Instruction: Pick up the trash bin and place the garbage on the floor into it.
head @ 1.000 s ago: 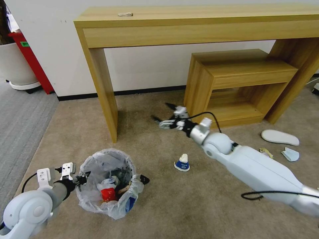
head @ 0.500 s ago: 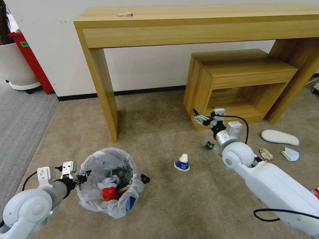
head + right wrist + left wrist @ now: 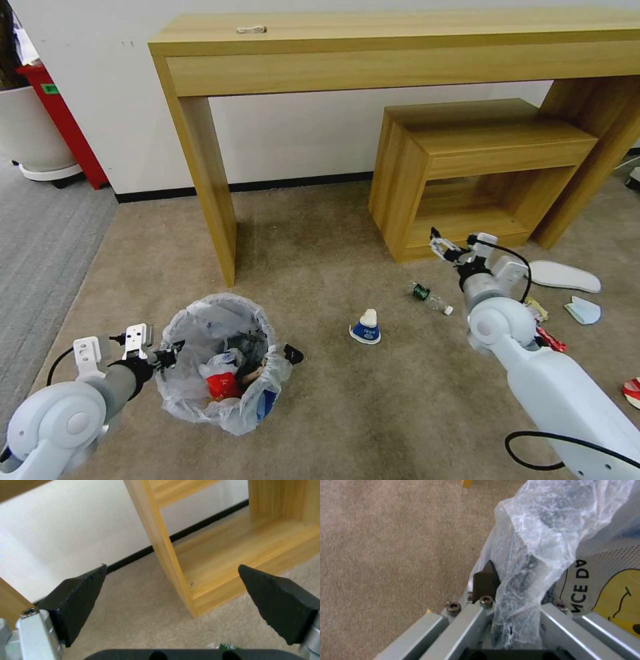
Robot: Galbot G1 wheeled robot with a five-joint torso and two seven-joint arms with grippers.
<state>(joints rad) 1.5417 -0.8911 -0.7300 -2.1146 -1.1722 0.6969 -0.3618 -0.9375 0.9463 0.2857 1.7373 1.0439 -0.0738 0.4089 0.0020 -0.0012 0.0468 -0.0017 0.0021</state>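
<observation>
One round pale trash bin lined with crinkled clear plastic (image 3: 223, 363) sits at lower left. Loose on the beige carpet: one blue-white paper cup (image 3: 366, 327) at centre, one small clear bottle with a green label (image 3: 427, 296), one flat white slipper (image 3: 562, 275) at right, one light-blue face mask (image 3: 582, 310). Two wooden tables: one tall (image 3: 400, 50), one low (image 3: 480, 167).

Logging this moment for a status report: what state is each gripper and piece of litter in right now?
Left gripper: shut on the trash bin's rim.
Trash bin: upright, partly filled.
Right gripper: open, empty.
Paper cup: upside down on the carpet.
Small bottle: lying on its side.
Slipper: flat on the carpet.
</observation>
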